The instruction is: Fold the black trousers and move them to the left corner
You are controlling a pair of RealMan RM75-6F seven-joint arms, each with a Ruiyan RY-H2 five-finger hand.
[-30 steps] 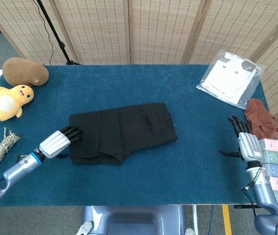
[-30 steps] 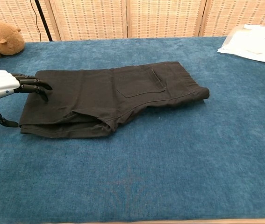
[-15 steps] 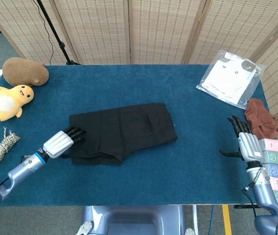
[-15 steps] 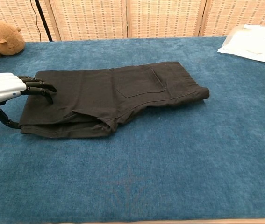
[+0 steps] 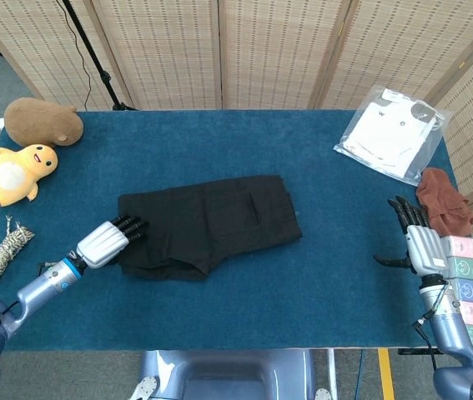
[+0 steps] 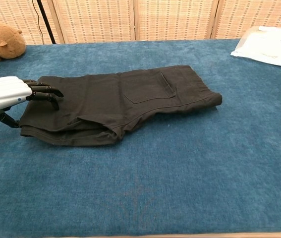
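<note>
Black trousers (image 5: 211,223): folded, mid-desk, not yet at left corner; left hand (image 5: 107,243) grasping their left edge, thumb beneath; right hand (image 5: 415,242) released, well apart.

Plush toys (image 5: 42,123), rope (image 5: 4,250), bagged shirt (image 5: 391,133)

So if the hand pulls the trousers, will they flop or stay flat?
Probably flop: the trousers are soft cloth, folded in loose layers with a wrinkled edge. Dragged by the left hand at one end, they would likely bunch or unfold on the fuzzy blue table.
</note>
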